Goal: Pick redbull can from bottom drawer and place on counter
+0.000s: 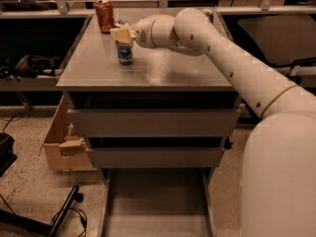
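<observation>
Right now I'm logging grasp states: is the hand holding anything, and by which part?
The hand sits at the top of the redbull can, upright on the counter; whether it actually grips that top cannot be told.

How many of each thing

Two cans stand on the left side of the one counter [163, 70]: one redbull can [125, 55], one red can [104, 15]. One gripper [123, 35] sits right over the redbull can. Three drawers [153, 123] sit under the front edge, counting the bottom drawer [155, 204]. One cardboard box [61, 149].
</observation>
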Controlling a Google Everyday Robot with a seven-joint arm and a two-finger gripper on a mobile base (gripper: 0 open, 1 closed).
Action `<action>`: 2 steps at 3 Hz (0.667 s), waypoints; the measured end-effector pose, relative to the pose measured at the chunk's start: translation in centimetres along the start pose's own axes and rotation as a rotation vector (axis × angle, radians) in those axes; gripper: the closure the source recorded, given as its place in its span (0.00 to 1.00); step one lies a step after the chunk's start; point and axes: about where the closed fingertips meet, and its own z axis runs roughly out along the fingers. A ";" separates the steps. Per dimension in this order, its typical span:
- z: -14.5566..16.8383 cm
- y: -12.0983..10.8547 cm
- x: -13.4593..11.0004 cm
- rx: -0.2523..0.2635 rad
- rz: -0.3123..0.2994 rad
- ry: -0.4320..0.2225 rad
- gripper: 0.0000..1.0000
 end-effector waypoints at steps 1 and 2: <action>0.0 0.0 0.0 0.000 0.000 0.000 0.59; 0.0 0.0 0.0 0.000 0.000 0.000 0.36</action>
